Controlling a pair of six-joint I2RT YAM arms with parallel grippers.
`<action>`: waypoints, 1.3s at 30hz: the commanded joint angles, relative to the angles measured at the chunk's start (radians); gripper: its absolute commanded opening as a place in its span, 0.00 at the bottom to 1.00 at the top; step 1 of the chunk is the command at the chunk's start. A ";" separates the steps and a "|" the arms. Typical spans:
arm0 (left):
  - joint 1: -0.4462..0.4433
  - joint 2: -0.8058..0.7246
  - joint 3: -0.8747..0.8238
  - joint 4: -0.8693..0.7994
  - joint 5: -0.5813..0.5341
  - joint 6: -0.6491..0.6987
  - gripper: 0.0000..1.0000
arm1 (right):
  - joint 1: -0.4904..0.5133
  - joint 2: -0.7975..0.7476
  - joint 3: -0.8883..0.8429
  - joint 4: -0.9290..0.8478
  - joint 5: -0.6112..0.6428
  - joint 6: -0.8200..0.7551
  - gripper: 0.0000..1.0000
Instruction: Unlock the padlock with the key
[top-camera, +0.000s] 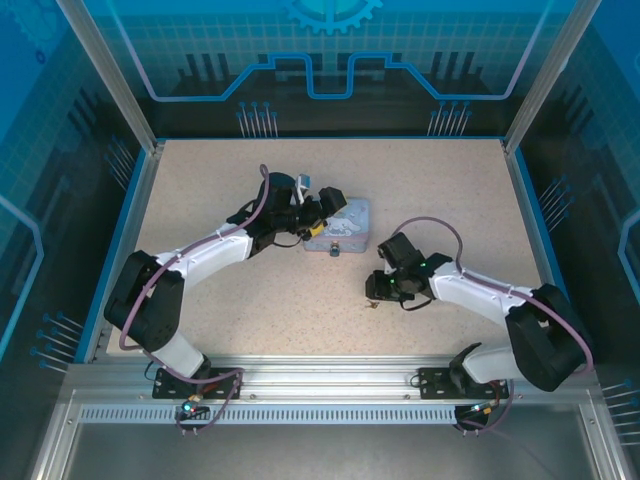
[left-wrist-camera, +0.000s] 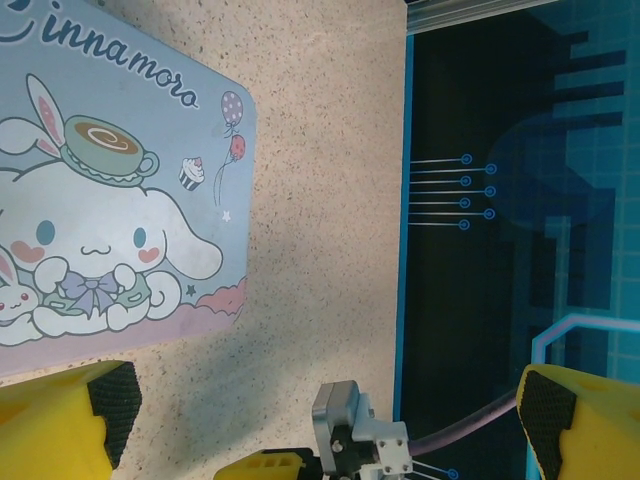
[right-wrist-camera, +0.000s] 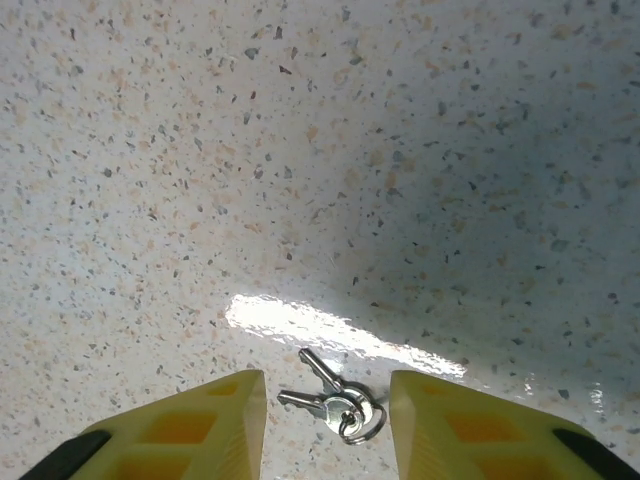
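Right, the key (right-wrist-camera: 322, 402) is really two small silvery keys on one split ring (right-wrist-camera: 366, 420), lying flat on the speckled worktop (right-wrist-camera: 300, 150). It sits in the gap of the right jaws, which are partly open and straddle it, gripping nothing. Bare worktop lies all around and ahead of it, with a bright glare streak just beyond. From above it is well inside the worktop's edges, well apart from the blue tin (top-camera: 345, 222) and the dark padlock (top-camera: 335, 250) at the tin's near side. With the ring nearest the right finger, one blade runs straight across the gap and the other angles away from the camera. The left jaws hang wide open by the tin, holding nothing.
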 joint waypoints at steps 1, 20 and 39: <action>-0.002 0.004 0.034 0.010 -0.008 0.001 0.99 | 0.033 0.054 0.047 -0.100 0.077 -0.027 0.38; -0.001 -0.015 0.026 0.007 -0.018 0.003 0.99 | 0.174 0.249 0.172 -0.224 0.229 -0.024 0.32; 0.000 -0.032 0.024 -0.008 -0.027 0.020 0.99 | 0.114 0.186 0.124 -0.148 0.146 -0.053 0.00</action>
